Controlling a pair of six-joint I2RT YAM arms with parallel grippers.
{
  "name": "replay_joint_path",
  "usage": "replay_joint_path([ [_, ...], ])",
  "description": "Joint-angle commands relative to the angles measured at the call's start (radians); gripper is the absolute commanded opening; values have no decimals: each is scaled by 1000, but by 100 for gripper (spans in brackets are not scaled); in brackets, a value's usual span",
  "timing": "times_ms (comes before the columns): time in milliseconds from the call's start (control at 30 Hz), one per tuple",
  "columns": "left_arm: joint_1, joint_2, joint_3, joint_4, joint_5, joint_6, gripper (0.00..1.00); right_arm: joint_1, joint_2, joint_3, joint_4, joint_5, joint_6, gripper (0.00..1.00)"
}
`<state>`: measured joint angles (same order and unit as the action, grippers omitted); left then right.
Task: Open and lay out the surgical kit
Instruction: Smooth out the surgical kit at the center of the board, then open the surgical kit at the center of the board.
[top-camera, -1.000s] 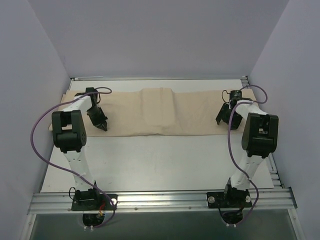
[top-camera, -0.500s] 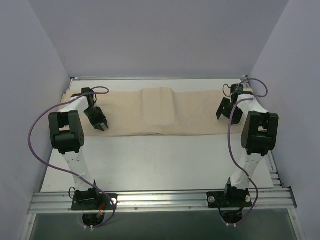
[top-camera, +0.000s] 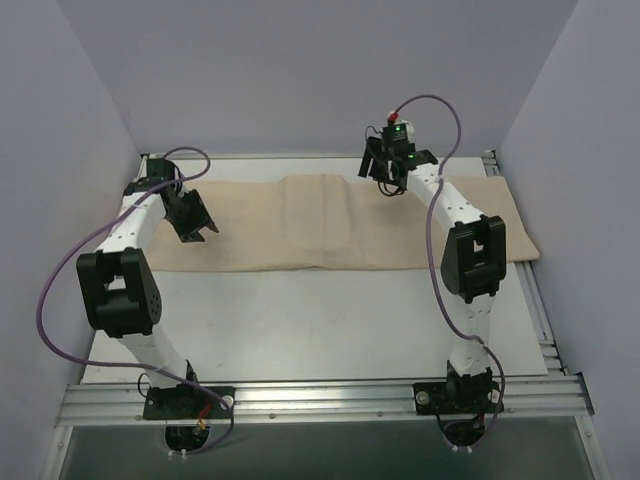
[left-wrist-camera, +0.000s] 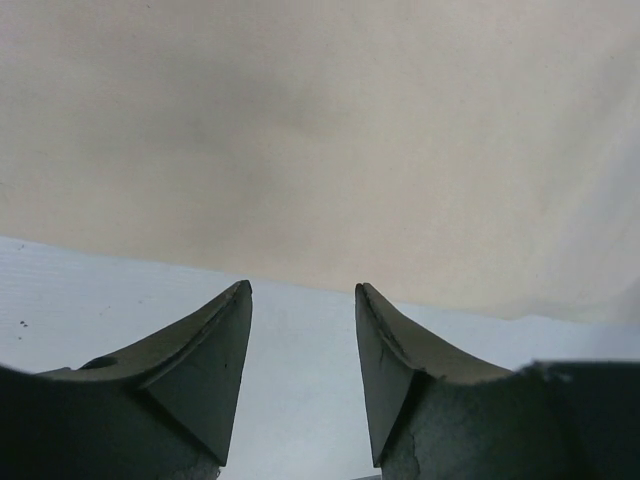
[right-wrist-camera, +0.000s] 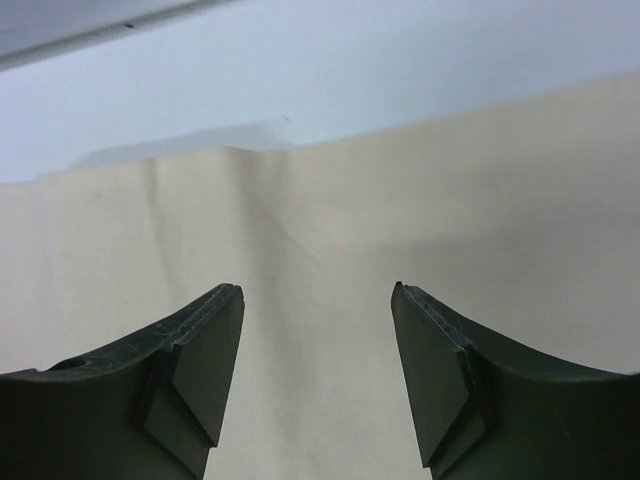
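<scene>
One cloth wrap (top-camera: 250, 235) lies spread across the far half of the table (top-camera: 320, 320), a raised fold at its middle; two grippers hover over it, both released, nothing between the jaws; left gripper (top-camera: 198, 230) over its left end, right gripper (top-camera: 386, 180) over its far edge.

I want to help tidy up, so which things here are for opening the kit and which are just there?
For the job:
- beige cloth wrap, spread flat with a raised lump in its middle
- left claw, open, holding nothing
- right claw, open, holding nothing

Just there:
- white table
- metal rail along the near edge
</scene>
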<state>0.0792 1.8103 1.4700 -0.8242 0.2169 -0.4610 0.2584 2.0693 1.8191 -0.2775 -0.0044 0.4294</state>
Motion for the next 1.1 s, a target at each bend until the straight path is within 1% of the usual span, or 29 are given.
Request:
replay_joint_path([
  [0,-18,-86,-58,56,35,-18,54,65,41,94,139,102,29,61],
  [67,-25,-117,-83,69,38,-22,54,85,100,186,169,112,34,60],
  [100,-29,-126,-106,71,41,-25,54,96,154,224,156,113,35,59],
  [133,-30,-140,-117,77,45,-31,54,117,184,317,141,125,34,58],
  [200,-32,-155,-144,83,48,-39,54,136,247,409,92,133,31,57],
  [233,-30,-163,-154,95,52,-42,54,157,303,487,83,133,29,56],
  [300,-33,-183,-169,106,58,-54,54,179,362,538,67,155,28,55],
  [367,-33,-198,-188,117,65,-64,54,206,385,574,66,184,25,53],
  [600,-36,-224,-220,125,79,-70,54,269,449,603,66,248,-12,47],
  [933,-36,-227,-235,132,93,-65,54,291,495,615,54,310,-40,40],
  [1067,-33,-223,-235,134,98,-64,54,295,514,634,51,343,-61,39],
])
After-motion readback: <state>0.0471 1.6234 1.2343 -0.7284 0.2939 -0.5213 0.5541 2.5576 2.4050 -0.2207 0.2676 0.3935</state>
